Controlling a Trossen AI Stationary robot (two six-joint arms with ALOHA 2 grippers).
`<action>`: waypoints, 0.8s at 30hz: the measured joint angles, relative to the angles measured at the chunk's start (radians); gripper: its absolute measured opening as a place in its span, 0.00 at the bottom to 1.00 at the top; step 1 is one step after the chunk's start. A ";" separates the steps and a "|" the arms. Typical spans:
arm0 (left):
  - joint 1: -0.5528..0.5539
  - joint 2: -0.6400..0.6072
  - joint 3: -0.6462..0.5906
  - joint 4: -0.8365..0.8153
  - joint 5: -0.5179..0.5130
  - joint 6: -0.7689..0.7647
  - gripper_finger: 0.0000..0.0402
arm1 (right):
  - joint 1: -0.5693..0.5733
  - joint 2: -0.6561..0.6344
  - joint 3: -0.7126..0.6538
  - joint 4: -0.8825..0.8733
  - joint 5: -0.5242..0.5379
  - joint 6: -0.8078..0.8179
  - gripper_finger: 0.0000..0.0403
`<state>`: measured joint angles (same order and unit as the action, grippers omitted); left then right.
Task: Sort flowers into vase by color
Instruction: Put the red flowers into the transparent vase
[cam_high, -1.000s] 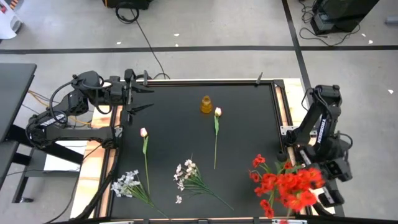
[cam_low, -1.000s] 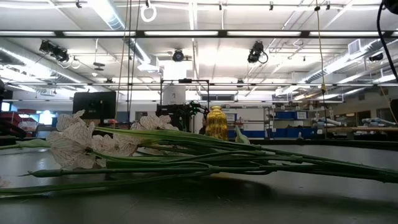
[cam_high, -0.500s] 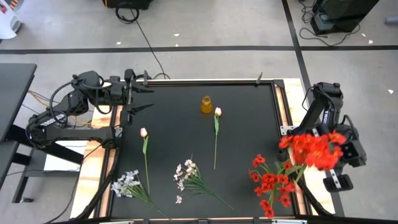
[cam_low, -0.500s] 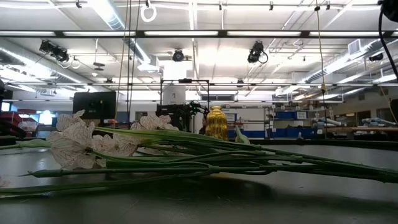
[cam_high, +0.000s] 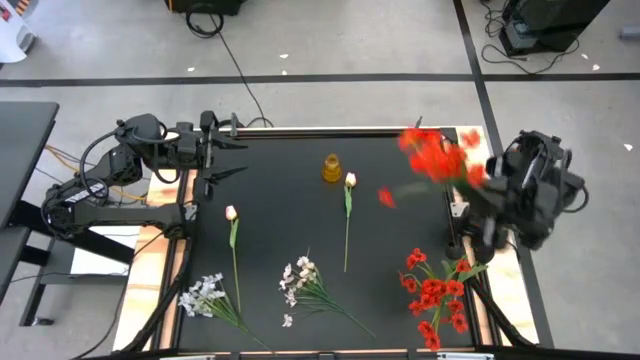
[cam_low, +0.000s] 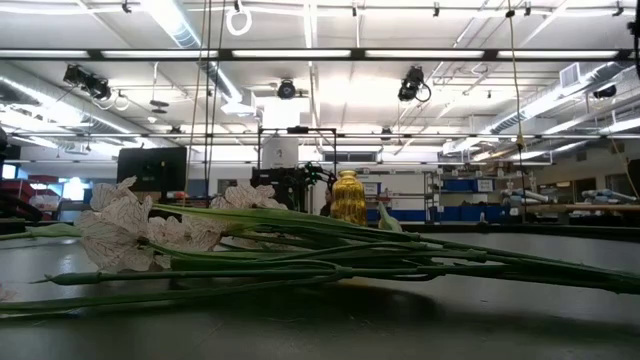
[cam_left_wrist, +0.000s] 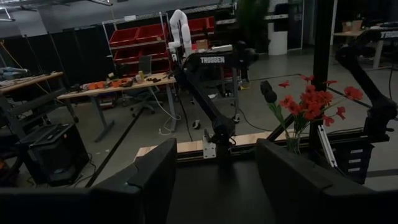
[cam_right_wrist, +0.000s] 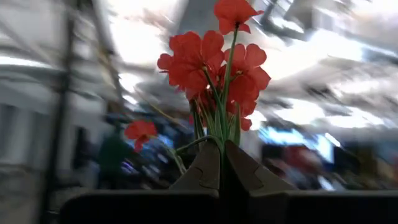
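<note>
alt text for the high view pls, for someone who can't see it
Overhead view of a black table: the right gripper holds a red flower bunch aloft over the right edge. A yellow vase, two pink tulips, two white sprays and another red bunch lie below; the left gripper waits far left.

Grey floor (cam_high: 330, 40) w/ black tape lines, ceiling strip lights (cam_low: 320, 54), red bins (cam_left_wrist: 134, 36)

Bright red blossoms on green stems, a lifted bunch (cam_high: 437, 158); a second red, green-stemmed bunch (cam_high: 432, 297) on matte black tabletop (cam_high: 390, 215); amber-yellow glass vase (cam_high: 332, 168); pale pink tulip buds (cam_high: 231, 213); white small-blossomed sprays (cam_high: 203, 296), green-stemmed.
</note>
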<state>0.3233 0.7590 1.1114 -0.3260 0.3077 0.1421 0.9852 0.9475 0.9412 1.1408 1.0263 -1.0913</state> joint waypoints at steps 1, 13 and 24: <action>0.000 0.000 0.000 0.000 0.000 0.000 0.56 | -0.029 -0.013 0.000 -0.001 0.035 0.013 0.02; 0.000 0.000 0.000 0.000 0.000 0.000 0.56 | -0.364 -0.105 -0.088 -0.262 0.235 0.361 0.02; 0.000 0.000 0.000 0.000 0.000 0.000 0.56 | -0.673 0.089 -0.093 -0.457 0.349 0.793 0.03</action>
<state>0.3234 0.7590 1.1114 -0.3257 0.3077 0.1420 0.3121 1.0366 0.8482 0.6841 1.3757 -0.2984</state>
